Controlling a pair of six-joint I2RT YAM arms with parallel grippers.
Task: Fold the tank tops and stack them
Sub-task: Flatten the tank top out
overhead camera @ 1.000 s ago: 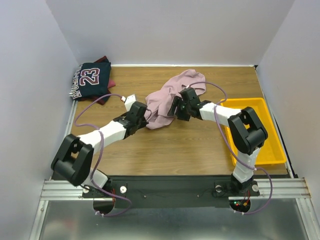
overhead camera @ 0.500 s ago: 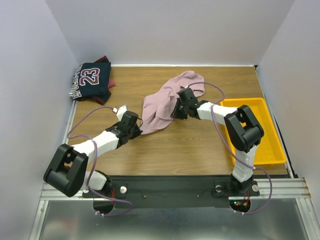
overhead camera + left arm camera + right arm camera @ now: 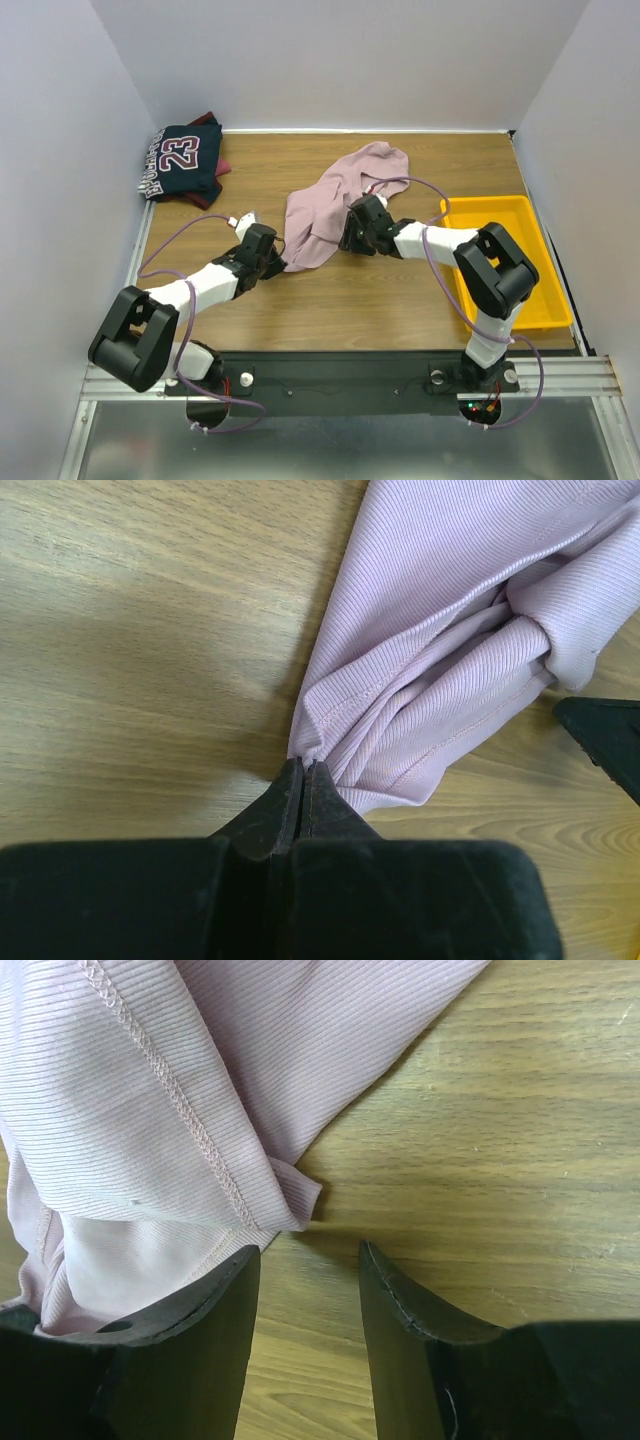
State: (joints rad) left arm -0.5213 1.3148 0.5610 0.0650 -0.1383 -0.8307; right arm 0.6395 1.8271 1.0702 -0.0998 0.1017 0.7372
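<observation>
navy top (image 3: 185, 160) marked "23", left gripper (image 3: 303, 777) pinching pink top (image 3: 450, 620)

The left arm (image 3: 205, 283) is stretched low toward 2 o'clock, and the left end effector (image 3: 303, 767) is pinched closed on the hem of the pink tank top (image 3: 450, 630). The right arm (image 3: 445, 240) is folded back toward 9 o'clock, and the right end effector (image 3: 305, 1255) is held with fingers parted.
</observation>
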